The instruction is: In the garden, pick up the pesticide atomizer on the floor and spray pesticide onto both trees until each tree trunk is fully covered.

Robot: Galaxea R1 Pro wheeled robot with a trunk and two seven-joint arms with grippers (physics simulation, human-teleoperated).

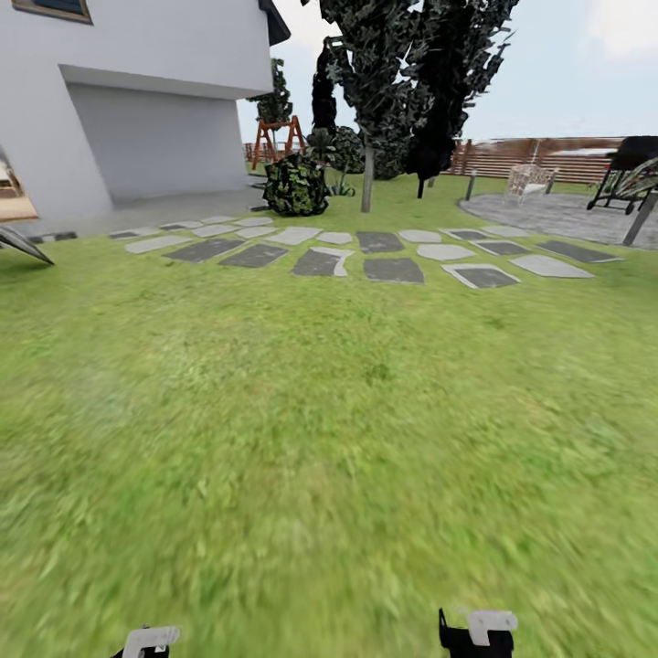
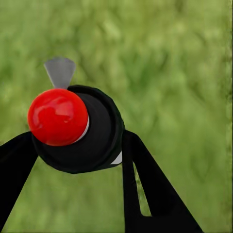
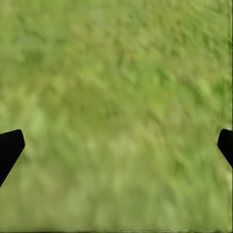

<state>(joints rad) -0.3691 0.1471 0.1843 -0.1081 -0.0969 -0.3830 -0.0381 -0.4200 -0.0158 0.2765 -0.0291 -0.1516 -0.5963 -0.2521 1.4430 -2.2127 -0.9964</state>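
The left gripper (image 2: 77, 145) is clamping its two black fingers (image 2: 150, 194) around the pesticide atomizer (image 2: 82, 131), a small dark rounded sprayer with a glossy red ball cap and a grey fan-shaped nozzle tip; a sliver of white is showing at its edge. It is hanging over blurry green grass, clear of the ground.

The right gripper (image 3: 116, 145) is standing wide, its black fingertips (image 3: 9, 148) sitting far apart with nothing between them, just lawn beneath.

From the head camera, the white-and-black tops of both arms are peeking up at the lower edge: the left gripper (image 1: 146, 642) and the right gripper (image 1: 480, 632). Ahead of them the green grass floor (image 1: 320, 439) is stretching out to a row of grey paving stones (image 1: 366, 251) (flat, irregular slabs). Beyond those, dark narrow trees (image 1: 411, 73) are rising beside a round leafy bush (image 1: 295, 185). A white house wall (image 1: 128, 100) is standing on the left, and a brown slatted wooden fence (image 1: 539, 157) is running along the far right, behind a paved patio.
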